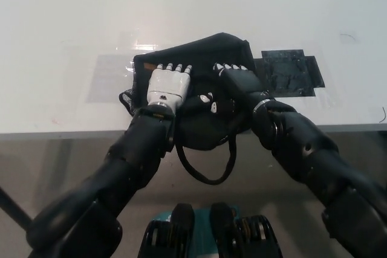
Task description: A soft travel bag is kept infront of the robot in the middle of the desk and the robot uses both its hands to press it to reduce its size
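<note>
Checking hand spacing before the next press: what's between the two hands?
Head view: only the black travel bag shows between left hand and right hand, both flat on it.

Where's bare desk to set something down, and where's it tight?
Free: the desk beyond the travel bag, its whole far half, and the left stretch past the pale rectangle. Right: a strip beyond the black tape patch. Crowded: the middle near the front edge, where the left robot hand and right robot hand lie flat on the bag, strap hanging off.
</note>
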Robot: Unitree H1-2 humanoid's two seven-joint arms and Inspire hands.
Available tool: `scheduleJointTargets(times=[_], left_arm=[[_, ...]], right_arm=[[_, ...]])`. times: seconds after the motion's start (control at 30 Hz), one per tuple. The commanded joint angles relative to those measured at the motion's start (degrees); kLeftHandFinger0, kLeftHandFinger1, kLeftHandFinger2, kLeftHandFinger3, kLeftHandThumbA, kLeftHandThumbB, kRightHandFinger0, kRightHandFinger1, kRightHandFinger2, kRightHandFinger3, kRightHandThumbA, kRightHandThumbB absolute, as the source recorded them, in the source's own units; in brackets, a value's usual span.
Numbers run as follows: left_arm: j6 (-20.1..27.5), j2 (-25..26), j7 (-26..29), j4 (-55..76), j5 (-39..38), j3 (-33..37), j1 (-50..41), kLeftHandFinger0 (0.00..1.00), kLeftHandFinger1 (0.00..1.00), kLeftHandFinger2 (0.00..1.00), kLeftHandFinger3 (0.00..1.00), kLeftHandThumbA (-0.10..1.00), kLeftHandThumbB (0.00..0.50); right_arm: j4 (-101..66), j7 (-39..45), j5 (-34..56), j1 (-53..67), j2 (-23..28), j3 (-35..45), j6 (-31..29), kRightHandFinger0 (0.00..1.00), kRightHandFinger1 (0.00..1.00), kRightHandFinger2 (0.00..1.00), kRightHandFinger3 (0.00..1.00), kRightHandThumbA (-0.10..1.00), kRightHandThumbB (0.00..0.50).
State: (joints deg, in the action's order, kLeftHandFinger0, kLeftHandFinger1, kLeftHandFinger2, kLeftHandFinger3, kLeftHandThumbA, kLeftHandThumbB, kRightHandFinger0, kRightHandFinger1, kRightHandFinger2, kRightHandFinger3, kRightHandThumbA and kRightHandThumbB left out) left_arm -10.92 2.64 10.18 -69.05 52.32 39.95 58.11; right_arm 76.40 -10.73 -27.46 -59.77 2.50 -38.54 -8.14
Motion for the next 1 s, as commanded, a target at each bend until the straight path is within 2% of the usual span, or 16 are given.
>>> scheduleJointTargets(times=[0.0,0.2,0.33,0.4,0.43,0.47,0.53,0.63,0.7,0.73,0.9,0.93,0.97], left_arm=[[2.1,-0.3,-4.4,-3.9,-2.4,-0.1,-3.4,1.00,1.00,1.00,1.00,1.00,0.180],[2.7,-0.2,-4.5,-4.1,-2.7,-0.1,-2.7,1.00,1.00,1.00,1.00,1.00,0.183],[2.4,0.7,-5.6,-3.1,-3.2,-0.4,-2.3,1.00,1.00,1.00,1.00,1.00,0.154],[2.6,1.8,-5.8,-1.9,-3.9,-1.2,-0.6,1.00,1.00,1.00,1.00,1.00,0.159],[2.9,2.6,-5.7,-0.4,-4.3,-1.7,-0.1,1.00,1.00,1.00,1.00,1.00,0.159],[2.7,3.6,-6.2,2.3,-4.1,-1.6,-0.9,1.00,1.00,1.00,1.00,1.00,0.157],[2.4,6.3,-8.2,10.4,-4.4,-2.4,-2.0,1.00,1.00,1.00,1.00,1.00,0.137],[3.1,10.3,-8.9,20.3,-4.2,-3.6,-3.0,1.00,1.00,1.00,1.00,1.00,0.135],[2.3,13.6,-12.7,27.8,-5.2,-5.3,-3.5,1.00,1.00,1.00,1.00,1.00,0.130],[3.0,15.3,-12.8,31.1,-5.7,-6.5,-3.5,1.00,1.00,1.00,1.00,1.00,0.121],[3.2,20.2,-15.3,41.3,-8.6,-12.1,-3.3,1.00,1.00,1.00,1.00,1.00,0.104],[3.2,21.7,-15.9,44.9,-8.8,-13.1,-4.0,1.00,1.00,1.00,1.00,1.00,0.099],[2.8,22.3,-16.6,47.0,-9.0,-13.7,-4.5,1.00,1.00,1.00,1.00,1.00,0.117]], right_arm=[[5.6,3.7,-4.8,4.0,1.2,-2.8,8.2,1.00,1.00,1.00,1.00,1.00,0.215],[5.7,4.5,-3.4,3.7,1.1,-2.1,8.3,1.00,1.00,1.00,1.00,1.00,0.197],[5.4,4.4,-2.7,3.2,1.8,-1.3,7.1,1.00,1.00,1.00,1.00,1.00,0.194],[4.9,4.9,-1.6,1.1,2.4,0.0,6.2,1.00,1.00,1.00,1.00,1.00,0.175],[4.1,3.7,-0.6,0.4,2.9,1.3,4.9,1.00,1.00,1.00,1.00,1.00,0.151],[3.5,3.0,0.0,0.5,2.8,2.3,4.5,1.00,1.00,1.00,1.00,1.00,0.139],[1.5,-0.1,0.9,0.2,3.5,4.5,2.5,1.00,1.00,1.00,1.00,1.00,0.168],[-1.7,-1.3,2.7,-0.7,4.3,8.5,1.1,1.00,1.00,1.00,1.00,1.00,0.185],[-5.8,-1.5,3.2,-1.0,4.9,10.6,0.9,1.00,1.00,1.00,1.00,1.00,0.145],[-8.9,-1.4,4.0,-0.9,5.5,12.3,0.9,1.00,1.00,1.00,1.00,1.00,0.154],[-28.2,1.4,4.0,1.9,8.0,17.1,3.4,1.00,1.00,1.00,1.00,1.00,0.094],[-35.8,3.6,4.4,3.6,8.9,18.1,5.6,1.00,1.00,1.00,1.00,1.00,0.111],[-39.3,4.3,4.3,4.4,9.4,18.5,6.5,1.00,1.00,1.00,1.00,1.00,0.107]])
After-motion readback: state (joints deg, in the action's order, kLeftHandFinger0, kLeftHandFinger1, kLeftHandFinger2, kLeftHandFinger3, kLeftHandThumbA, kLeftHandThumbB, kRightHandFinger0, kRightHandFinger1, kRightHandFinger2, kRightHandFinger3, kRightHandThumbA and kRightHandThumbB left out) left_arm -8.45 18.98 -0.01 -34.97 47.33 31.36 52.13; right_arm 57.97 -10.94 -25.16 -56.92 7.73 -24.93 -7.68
